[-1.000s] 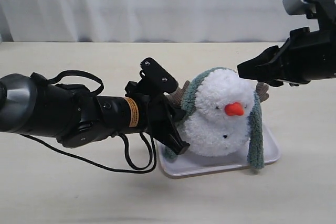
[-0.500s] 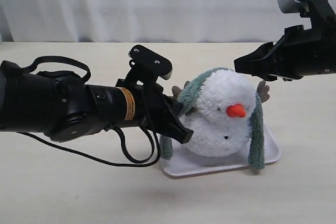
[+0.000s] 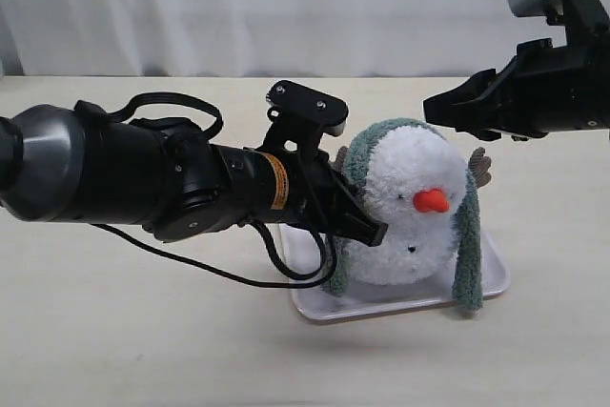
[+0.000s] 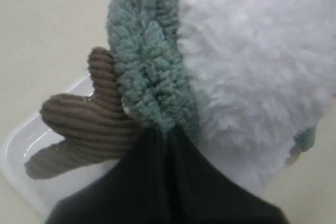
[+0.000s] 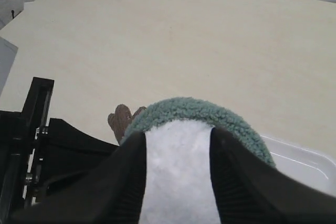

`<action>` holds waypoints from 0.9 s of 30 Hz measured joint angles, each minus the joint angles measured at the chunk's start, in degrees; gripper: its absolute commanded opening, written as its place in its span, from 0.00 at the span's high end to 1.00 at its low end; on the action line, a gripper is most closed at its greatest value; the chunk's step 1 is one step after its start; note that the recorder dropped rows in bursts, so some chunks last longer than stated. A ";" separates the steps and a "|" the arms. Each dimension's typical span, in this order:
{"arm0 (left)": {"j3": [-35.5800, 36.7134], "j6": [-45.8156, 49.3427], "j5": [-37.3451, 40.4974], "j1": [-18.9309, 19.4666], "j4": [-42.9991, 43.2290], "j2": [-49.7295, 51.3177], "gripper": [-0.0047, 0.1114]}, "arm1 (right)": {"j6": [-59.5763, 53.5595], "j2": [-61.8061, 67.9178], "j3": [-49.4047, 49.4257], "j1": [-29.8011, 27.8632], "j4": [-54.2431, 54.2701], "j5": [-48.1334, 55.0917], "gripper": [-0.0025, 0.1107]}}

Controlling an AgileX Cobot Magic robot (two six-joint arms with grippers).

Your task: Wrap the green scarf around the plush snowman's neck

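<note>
Table [image 3: 143,350] holds white tray [image 3: 491,278] under plush snowman [image 3: 410,207], which sits upright in it. Green scarf [image 3: 465,235] lies over the snowman's head, not at the neck, with ends hanging down both its sides. Left gripper [image 3: 374,231] is against the snowman's side, jaws together, pinching the scarf; right gripper [image 3: 434,107] is just above the snowman's head, jaws apart, clear of it.

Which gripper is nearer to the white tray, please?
Left. The left gripper is about halfway up beside the plush snowman, well over the white tray; the right gripper hangs above its head.
</note>
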 measured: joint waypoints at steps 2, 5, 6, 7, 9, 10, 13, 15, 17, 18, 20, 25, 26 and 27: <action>0.00 -0.92 1.09 0.00 0.00 0.09 0.96 | -0.09 0.00 0.00 0.00 0.29 0.00 0.65; -0.05 -1.29 3.20 -0.09 0.00 0.09 0.96 | -0.45 0.00 0.00 0.00 1.32 0.00 0.65; -0.05 -1.42 4.23 -0.09 0.00 0.09 0.96 | -0.92 0.00 0.00 0.00 1.74 0.00 0.65; -0.05 -1.52 5.13 -0.09 0.00 0.09 0.96 | -1.24 0.00 0.00 0.00 2.33 0.00 0.65; -0.05 -1.50 6.22 -0.22 -0.10 0.09 0.96 | -1.98 0.15 0.00 0.00 3.51 0.00 0.65; -0.05 -1.50 6.60 -0.48 -0.11 0.09 0.96 | -2.30 0.50 0.00 0.00 4.19 0.00 0.65; -0.05 -1.50 7.25 -1.52 -0.22 0.09 0.96 | -2.76 2.19 -0.30 0.00 5.59 0.00 0.65; -0.05 -1.50 7.25 -2.39 -0.22 0.09 0.96 | -2.76 3.53 -0.95 0.00 5.71 0.15 0.65; -0.05 -1.50 7.25 -3.03 -0.22 0.09 0.96 | -2.76 4.61 -1.99 0.00 5.71 0.74 0.65; -0.05 -1.50 7.25 -3.32 -0.22 0.09 0.96 | -2.76 4.90 -2.45 0.00 5.71 1.21 0.65; -0.05 -1.50 7.66 -3.43 -0.22 0.09 0.96 | -2.76 5.22 -2.99 0.00 5.71 1.65 0.65; -0.05 -0.95 10.03 -3.43 0.01 0.09 0.96 | -2.65 5.42 -3.46 0.00 5.71 0.42 0.65; -0.05 -0.80 10.26 -3.43 0.01 0.09 0.96 | -2.65 5.59 -3.46 0.00 5.71 0.06 0.65; -0.05 -0.66 10.40 -3.43 0.01 0.09 0.96 | -2.65 5.76 -3.46 0.00 5.71 -0.07 0.65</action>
